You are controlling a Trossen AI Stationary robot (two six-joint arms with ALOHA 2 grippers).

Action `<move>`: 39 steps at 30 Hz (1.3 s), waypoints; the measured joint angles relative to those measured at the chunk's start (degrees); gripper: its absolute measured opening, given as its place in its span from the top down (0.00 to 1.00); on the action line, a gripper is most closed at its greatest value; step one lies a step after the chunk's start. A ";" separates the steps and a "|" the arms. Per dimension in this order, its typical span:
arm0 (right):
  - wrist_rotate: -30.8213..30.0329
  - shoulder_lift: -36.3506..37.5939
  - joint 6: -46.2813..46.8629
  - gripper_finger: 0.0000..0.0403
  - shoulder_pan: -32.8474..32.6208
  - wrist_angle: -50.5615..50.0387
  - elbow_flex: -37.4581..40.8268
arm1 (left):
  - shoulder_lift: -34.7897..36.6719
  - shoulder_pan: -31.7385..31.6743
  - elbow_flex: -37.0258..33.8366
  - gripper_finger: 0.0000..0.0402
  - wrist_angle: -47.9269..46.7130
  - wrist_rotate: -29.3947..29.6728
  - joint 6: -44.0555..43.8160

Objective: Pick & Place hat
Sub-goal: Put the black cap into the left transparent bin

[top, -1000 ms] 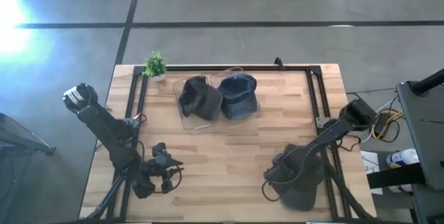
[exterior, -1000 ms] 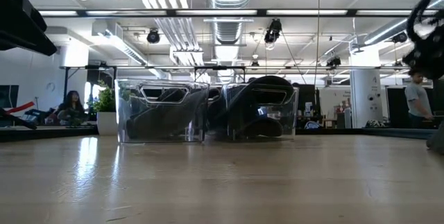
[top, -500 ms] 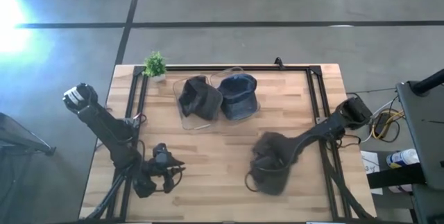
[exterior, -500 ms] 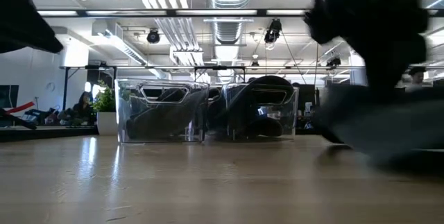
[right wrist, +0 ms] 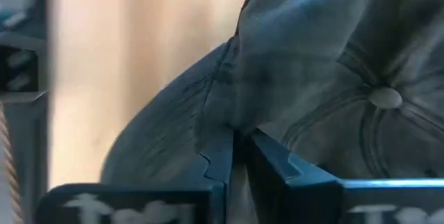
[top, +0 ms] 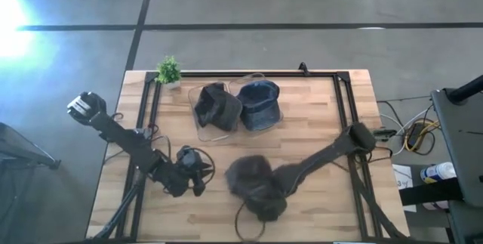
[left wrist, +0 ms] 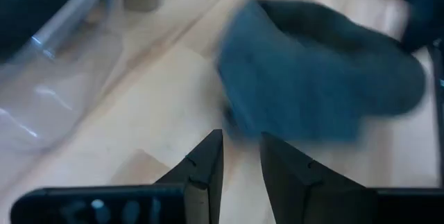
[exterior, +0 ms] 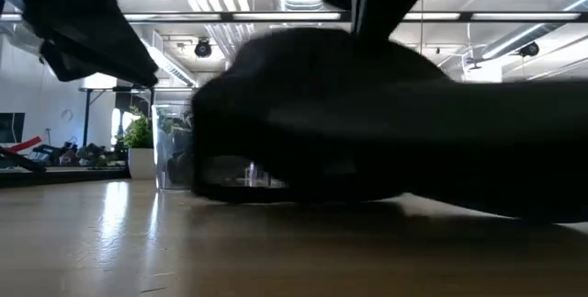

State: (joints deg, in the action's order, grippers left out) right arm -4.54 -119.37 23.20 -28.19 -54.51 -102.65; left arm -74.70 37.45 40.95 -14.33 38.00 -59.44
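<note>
A dark grey-blue cap [top: 253, 185] is at the middle of the table's near half; it fills the low view [exterior: 312, 113]. My right gripper [right wrist: 239, 148] is shut on it, and its arm reaches in from the table's right [top: 317, 159]. My left gripper [top: 202, 171] stands just left of the cap, its fingers [left wrist: 208, 165] a little apart with nothing between them. The cap shows ahead of them [left wrist: 319, 71]. Two clear bins [top: 226, 132] stand at the far middle, one with a dark hat [top: 215, 104], one with a blue hat [top: 259, 104]. My right gripper pinches a fold of the cap's crown cloth [right wrist: 229, 113] between its two fingers, a short way from the top button [right wrist: 385, 98]. The fingers come steeply down from the table's right. Whether the cap's lower edge [exterior: 294, 194] touches the table, I cannot tell.
A small potted plant [top: 168, 70] stands at the far left corner. A black frame rail [top: 249, 74] runs along the far edge and down both sides. Bare wood lies between the bins and the cap.
My right gripper has swept from the table's near right corner toward the left, taking the cap with it to the middle. My left gripper has moved right toward the cap and a little toward the far edge.
</note>
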 joint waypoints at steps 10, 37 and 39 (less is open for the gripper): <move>-5.90 -8.48 5.99 0.66 -8.73 -23.30 -19.62 | -0.25 -5.20 -0.12 0.78 0.33 -7.47 4.86; -6.25 -8.41 26.85 0.70 -6.21 6.96 3.72 | -30.63 -9.75 9.82 0.78 33.72 -26.89 17.08; -9.18 -8.54 25.88 0.70 -5.39 9.56 3.75 | -31.98 -10.07 12.70 0.78 33.94 -27.11 18.88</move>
State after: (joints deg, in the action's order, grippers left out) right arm -13.72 -127.91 49.08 -33.58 -44.95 -98.90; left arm -106.67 27.38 53.65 19.61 10.89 -40.56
